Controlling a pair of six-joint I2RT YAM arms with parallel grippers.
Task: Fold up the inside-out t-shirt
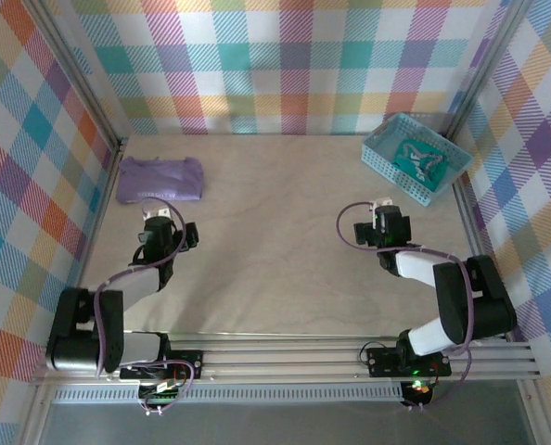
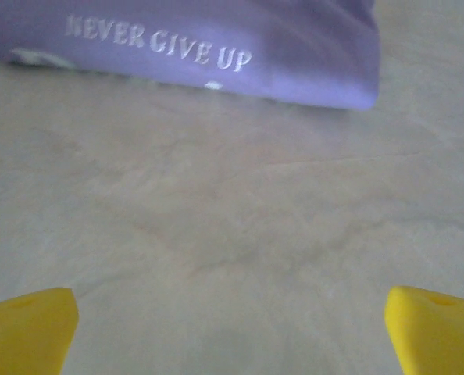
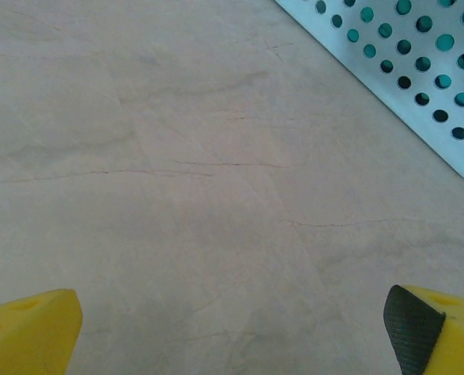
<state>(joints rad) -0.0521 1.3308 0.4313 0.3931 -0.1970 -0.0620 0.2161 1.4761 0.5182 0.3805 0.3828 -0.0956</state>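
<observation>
Lavender-purple soft cotton t-shirt [image 1: 160,178] lies folded at the far-left corner of the pale marble-look table [image 1: 275,269], just ahead of the left gripper [image 1: 160,215], jaws spread wide. The right gripper [image 1: 384,209] is spread too, near the perforated teal plastic basket [image 1: 416,156].

Pale table [image 1: 275,241], possibly marble, lavender t-shirt [image 1: 160,178] lying folded at far left, teal basket [image 1: 387,158] at far right

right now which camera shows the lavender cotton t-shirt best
Top external: the whole lavender cotton t-shirt shows, folded at the far left of the table. Left wrist catches just its near edge, with white lettering.
</observation>
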